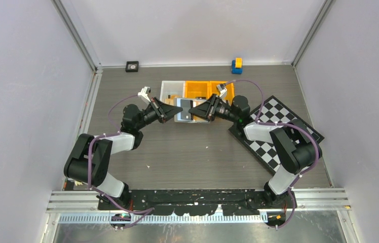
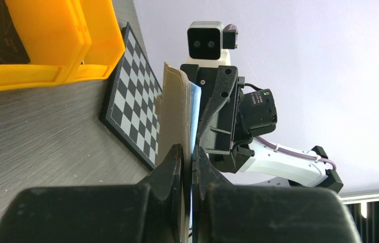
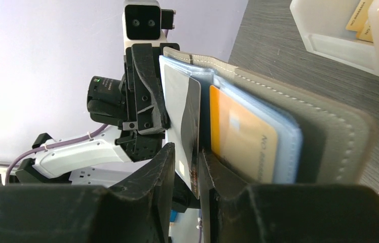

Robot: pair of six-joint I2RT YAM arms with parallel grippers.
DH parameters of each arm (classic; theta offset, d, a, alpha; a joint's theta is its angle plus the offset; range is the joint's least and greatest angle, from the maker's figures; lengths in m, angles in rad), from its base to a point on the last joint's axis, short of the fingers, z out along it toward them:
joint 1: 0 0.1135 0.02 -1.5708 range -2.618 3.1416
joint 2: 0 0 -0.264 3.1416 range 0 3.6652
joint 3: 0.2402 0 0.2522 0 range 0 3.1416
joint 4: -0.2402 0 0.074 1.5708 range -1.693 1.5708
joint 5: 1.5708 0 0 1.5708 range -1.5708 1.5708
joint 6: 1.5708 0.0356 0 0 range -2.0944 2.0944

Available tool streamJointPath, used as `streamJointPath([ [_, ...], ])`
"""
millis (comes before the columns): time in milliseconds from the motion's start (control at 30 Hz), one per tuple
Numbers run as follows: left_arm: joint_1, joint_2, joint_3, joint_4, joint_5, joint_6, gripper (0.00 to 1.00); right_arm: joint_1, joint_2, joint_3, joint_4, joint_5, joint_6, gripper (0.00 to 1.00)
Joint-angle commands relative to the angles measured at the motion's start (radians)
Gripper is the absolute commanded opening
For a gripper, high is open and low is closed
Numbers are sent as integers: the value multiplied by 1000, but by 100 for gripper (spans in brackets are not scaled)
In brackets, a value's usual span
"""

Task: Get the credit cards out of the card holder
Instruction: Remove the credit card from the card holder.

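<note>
The grey card holder point(image 1: 183, 110) hangs open in the air between both arms, in front of the bins. My left gripper point(image 2: 188, 157) is shut on one edge of the card holder point(image 2: 175, 111). In the right wrist view the card holder point(image 3: 324, 131) shows pale blue pockets with an orange credit card point(image 3: 243, 136) in one. A black card point(image 3: 194, 121) and a silvery grey card point(image 3: 175, 101) stick out of it between the jaws of my right gripper point(image 3: 186, 154). One finger is against the black card. A gap remains on the other side.
A white bin point(image 1: 172, 91) and orange bins point(image 1: 197, 89) stand just behind the card holder; the white bin point(image 3: 329, 30) holds tan cards. A chessboard point(image 1: 278, 131) lies under my right arm. A small blue and yellow block point(image 1: 236, 65) and a small black object point(image 1: 133, 66) sit at the back wall.
</note>
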Motion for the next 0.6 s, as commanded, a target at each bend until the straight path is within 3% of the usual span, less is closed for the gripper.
streamJointPath([
  [0,9,3,1,120,18,-24,0,-1,-21,-13,108,-13,33,25],
  [100,8,11,0,124,17,-24,0,-1,-20,-21,170,-23,63,18],
  [367,12,10,-7,131,11,-23,0,-9,-51,-46,201,-7,68,14],
  [567,25,-6,-16,131,7,-23,0,-25,-55,-55,208,2,78,1],
])
